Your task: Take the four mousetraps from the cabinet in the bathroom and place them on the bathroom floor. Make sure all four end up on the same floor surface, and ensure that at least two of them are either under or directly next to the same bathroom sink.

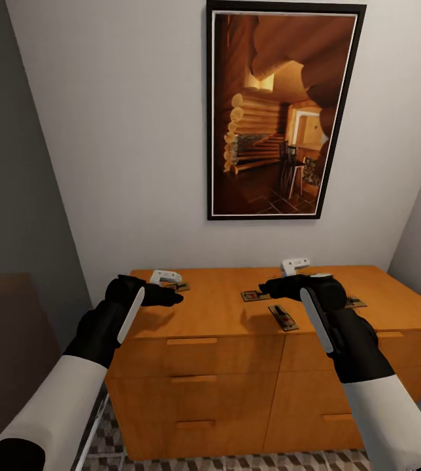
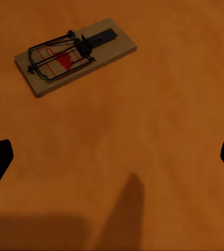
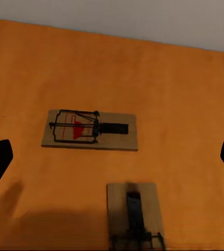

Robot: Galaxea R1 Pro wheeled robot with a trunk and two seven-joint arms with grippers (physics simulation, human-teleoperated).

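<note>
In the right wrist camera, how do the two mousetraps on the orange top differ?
The upper flat tan wooden mousetrap shows whole, lying crosswise in that picture; the lower tan wooden mousetrap lies at right angles to it and is cut off by the picture's edge. The upper one shows a red patch under its wire; none shows on the lower one. Both rest flat on the orange wooden dresser top, apart.
</note>
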